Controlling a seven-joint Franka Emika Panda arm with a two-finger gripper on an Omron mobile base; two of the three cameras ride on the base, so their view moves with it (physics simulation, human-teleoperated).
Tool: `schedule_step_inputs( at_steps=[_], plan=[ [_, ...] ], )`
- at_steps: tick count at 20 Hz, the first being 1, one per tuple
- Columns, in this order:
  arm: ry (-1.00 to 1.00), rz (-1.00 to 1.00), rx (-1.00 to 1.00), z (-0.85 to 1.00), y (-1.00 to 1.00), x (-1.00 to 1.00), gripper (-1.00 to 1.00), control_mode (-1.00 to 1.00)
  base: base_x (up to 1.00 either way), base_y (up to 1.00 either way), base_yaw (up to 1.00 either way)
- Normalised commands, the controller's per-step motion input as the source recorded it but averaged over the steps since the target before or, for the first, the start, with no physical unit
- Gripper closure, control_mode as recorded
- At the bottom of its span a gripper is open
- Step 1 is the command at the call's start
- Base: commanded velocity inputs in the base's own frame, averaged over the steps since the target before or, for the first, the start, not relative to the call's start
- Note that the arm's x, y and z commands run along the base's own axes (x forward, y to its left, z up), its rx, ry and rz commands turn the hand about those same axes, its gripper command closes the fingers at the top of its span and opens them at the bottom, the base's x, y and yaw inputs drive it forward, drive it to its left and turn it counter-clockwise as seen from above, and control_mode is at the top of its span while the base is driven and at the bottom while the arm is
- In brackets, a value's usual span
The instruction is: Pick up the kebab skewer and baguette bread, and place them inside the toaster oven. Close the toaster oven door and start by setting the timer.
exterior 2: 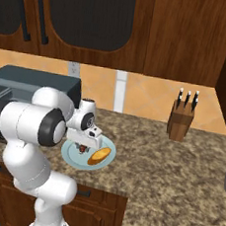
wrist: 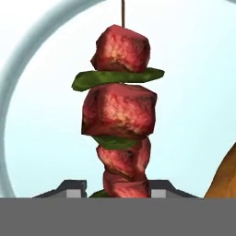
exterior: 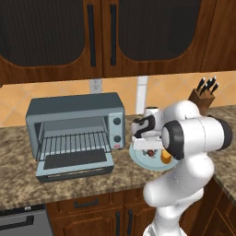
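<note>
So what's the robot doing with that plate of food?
It is grabbing the kebab skewer off the pale blue plate. Its gripper is down over the plate, with the jaws shut on the skewer's end. The baguette bread lies beside it on the plate. The toaster oven waits with its door open.

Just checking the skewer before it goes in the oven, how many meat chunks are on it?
4 on the skewer: one at the far end, a larger one below it, then two smaller ones nearest the gripper. More may be hidden past the bottom edge.
</note>
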Motion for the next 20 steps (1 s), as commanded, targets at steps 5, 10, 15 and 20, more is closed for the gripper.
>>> schedule_step_inputs(
  at_steps=[5,10,15,20],
  plan=[
    [0.00,-0.01,0.01,0.57,0.06,-0.42,1.00,-1.00,0.00,0.00,0.00],
    [-0.01,0.00,0.03,1.00,0.63,-0.58,1.00,-1.00,0.00,0.00,0.00],
    [0.00,0.00,0.00,0.70,0.94,-0.51,1.00,-1.00,0.00,0.00,0.00],
    [0.00,0.00,0.00,0.28,1.00,-0.44,1.00,-1.00,0.00,0.00,0.00]
  ],
)
